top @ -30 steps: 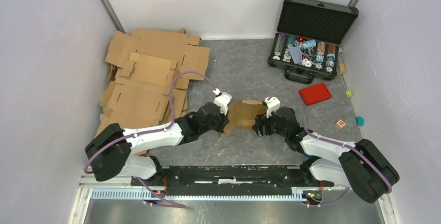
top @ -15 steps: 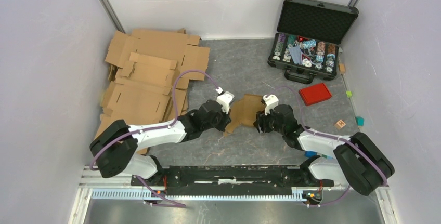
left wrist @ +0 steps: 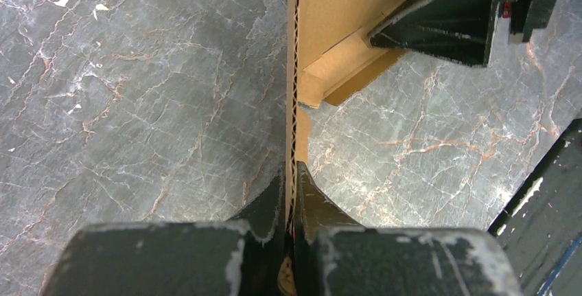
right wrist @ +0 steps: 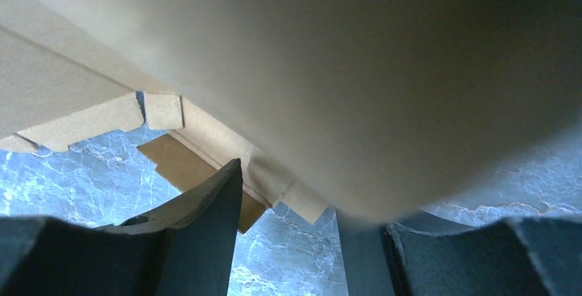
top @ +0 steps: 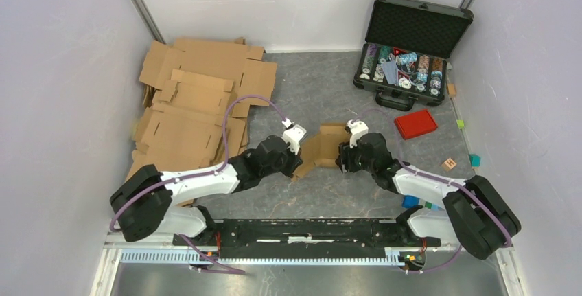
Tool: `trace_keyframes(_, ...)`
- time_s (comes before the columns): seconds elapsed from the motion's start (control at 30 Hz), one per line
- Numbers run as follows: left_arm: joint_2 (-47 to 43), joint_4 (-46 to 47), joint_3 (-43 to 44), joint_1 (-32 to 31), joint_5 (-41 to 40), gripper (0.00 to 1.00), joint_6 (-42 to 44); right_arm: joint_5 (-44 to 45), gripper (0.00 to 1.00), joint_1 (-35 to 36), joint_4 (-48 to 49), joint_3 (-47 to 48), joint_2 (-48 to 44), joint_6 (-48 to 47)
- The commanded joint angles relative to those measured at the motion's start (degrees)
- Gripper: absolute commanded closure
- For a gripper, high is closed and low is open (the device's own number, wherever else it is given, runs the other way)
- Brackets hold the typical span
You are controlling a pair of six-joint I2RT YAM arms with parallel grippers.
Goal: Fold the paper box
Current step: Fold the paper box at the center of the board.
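The paper box [top: 322, 145], a small brown cardboard piece with flaps, is held between my two grippers at the middle of the grey floor. My left gripper [top: 299, 158] is shut on its left edge; in the left wrist view the corrugated edge [left wrist: 293, 69] runs straight up out of the closed jaws [left wrist: 293, 172]. My right gripper [top: 342, 158] is at the box's right side with its fingers apart. In the right wrist view a box panel [right wrist: 343, 49] fills the upper picture and lies over the right finger, with floor showing between the fingers [right wrist: 288, 196].
A pile of larger cardboard sheets [top: 192, 104] lies at the left. An open black case [top: 408, 55] of small items stands at the back right. A red lid [top: 416, 123], a wooden block [top: 449, 163] and a teal block [top: 475, 160] lie to the right.
My right gripper has moved farther from the arm bases and slightly left along the box's right side. The box's far flap has risen and shifted with it. The left gripper keeps its hold.
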Motion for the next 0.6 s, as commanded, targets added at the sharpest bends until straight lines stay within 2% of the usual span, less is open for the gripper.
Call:
trace_keyframes(0.0,-3.34,4.73,-1.06,-0.41,1.26,0.98,2.8,-3.94,0.44,-3.37,0.11,0.09,-2.34,4.19)
trace_keyframes(0.17,-4.29,4.83,-1.65,-0.42,0.44,0.98,2.88,-13.38,0.47,-9.56,8.19,-4.5,-5.59,10.4)
trace_keyframes(0.3,-3.8,4.74,-1.55,-0.51,0.8,0.98,3.31,-17.97,0.49,-11.38,7.28,-3.3,-3.25,11.15)
trace_keyframes(0.57,-3.49,4.21,-1.23,-1.32,-0.06,0.98,4.29,-21.55,0.56,-14.08,11.4,-6.45,-3.96,13.66)
